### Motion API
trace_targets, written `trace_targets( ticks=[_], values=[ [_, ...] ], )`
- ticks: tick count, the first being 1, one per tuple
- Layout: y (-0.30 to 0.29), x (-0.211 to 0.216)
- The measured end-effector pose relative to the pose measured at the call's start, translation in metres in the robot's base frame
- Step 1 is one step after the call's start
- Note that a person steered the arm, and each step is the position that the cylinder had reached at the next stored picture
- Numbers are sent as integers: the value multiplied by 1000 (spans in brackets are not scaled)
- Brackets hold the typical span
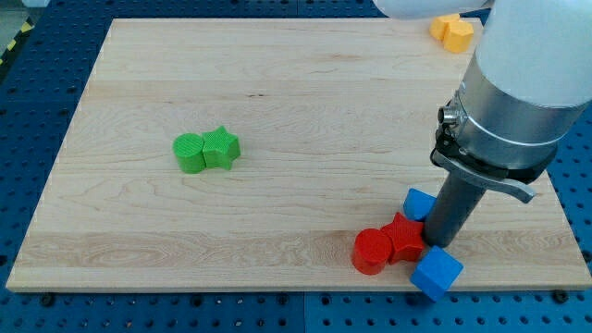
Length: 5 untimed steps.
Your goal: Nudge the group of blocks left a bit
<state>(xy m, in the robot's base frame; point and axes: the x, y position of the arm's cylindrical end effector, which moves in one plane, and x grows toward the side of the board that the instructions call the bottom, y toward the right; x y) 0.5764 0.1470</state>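
A group of blocks sits near the view's bottom right: a red cylinder point(371, 251), a red star point(404, 236), a blue block point(419, 203) above them and a blue cube point(437, 272) at the board's bottom edge. My tip point(436, 242) rests on the board just right of the red star, between the two blue blocks, touching or almost touching the group. The rod rises into the large grey arm body point(518, 92).
A green cylinder point(190, 154) and a green star point(221, 146) sit together at the view's left centre. A yellow block point(452, 30) lies at the view's top right edge. The wooden board point(277, 83) lies on a blue perforated table.
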Motion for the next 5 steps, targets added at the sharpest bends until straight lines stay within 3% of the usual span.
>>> trace_targets(
  ticks=[2,3,5],
  values=[
    [97,14],
    [118,40],
    [109,40]
  ],
)
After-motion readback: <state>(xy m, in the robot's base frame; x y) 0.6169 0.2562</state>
